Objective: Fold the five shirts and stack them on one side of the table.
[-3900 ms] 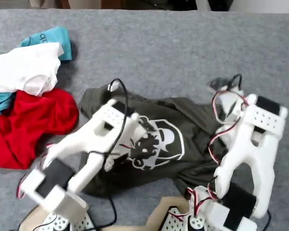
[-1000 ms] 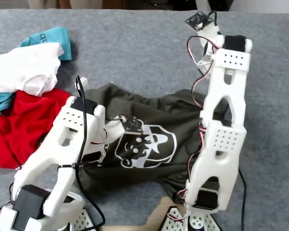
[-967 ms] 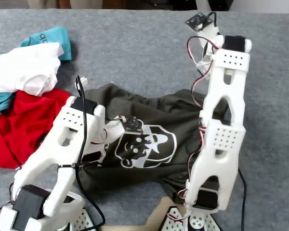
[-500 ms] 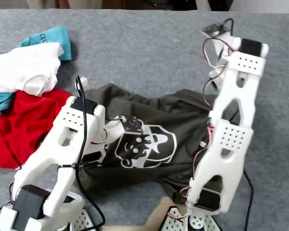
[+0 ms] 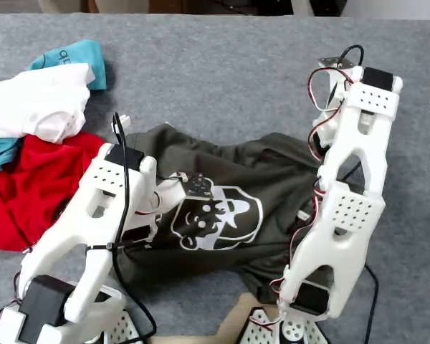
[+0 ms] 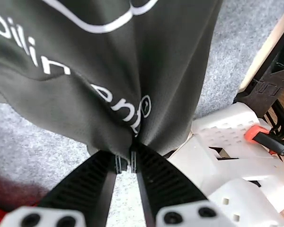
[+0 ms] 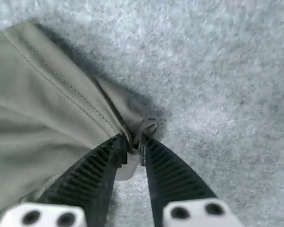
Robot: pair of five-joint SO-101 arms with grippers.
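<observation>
Counter (image 5: 222, 72), far left: unfolded heap. White shirt (image 5: 39, 100) lies over a teal shirt (image 5: 75, 54), with the red shirt (image 5: 36, 186) touching them on the near side. None is folded and no stack is begun.

Centre: olive shirt (image 5: 229, 172), print up, rumpled, its left edge against the red shirt. Left fingers (image 6: 92, 182) are pinched narrow on a gathered fold of its left edge, and the cloth rises in a ridge from the pinch. Right fingers (image 7: 92, 172) are pinched narrow on a seamed edge at the shirt's far right, close over the counter.

Judgement: the pinches sit on opposite sides so the shirt can be tensioned and spread flat before folding. Each bite holds little cloth, so either may slip under pull. The task is at an early stage.
</observation>
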